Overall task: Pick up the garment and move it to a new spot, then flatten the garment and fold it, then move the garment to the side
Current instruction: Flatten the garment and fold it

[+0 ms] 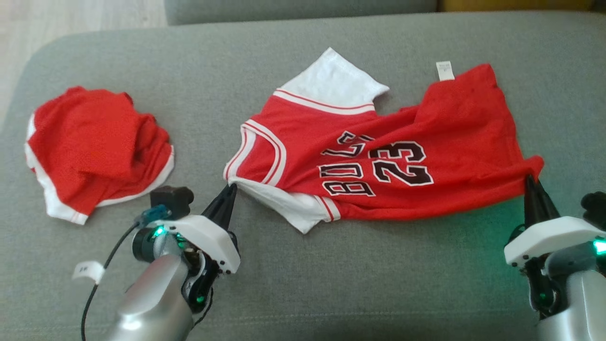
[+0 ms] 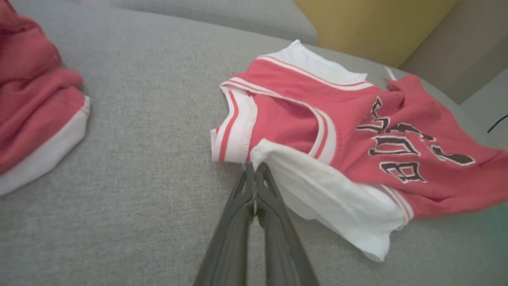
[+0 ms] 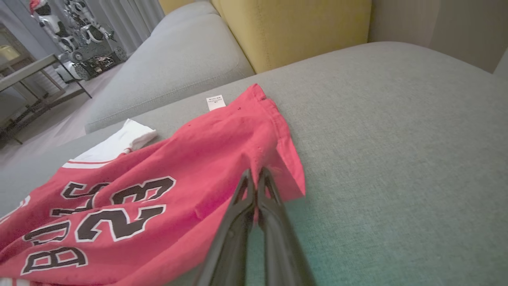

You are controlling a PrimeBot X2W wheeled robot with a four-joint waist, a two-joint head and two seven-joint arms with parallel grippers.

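Red jersey [image 1: 378, 161] is lying spread between left gripper [image 1: 231, 187], clamping its white sleeve edge, and right gripper [image 1: 529, 179], clamping its red hem corner.

Grey sofa [image 1: 303, 284] — yellow cushion [image 3: 293, 28] behind, pale floor [image 1: 71, 19] beside.

A lounge-like room — grey sofa cushions [image 3: 178, 59], a yellow backrest [image 3: 293, 28] — with robot figures [image 3: 85, 33] beyond.

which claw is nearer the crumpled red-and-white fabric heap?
Left. The left claw is beside the heap, pinching the red number-23 jersey at its shoulder; the right claw is across the jersey, on its hem corner.
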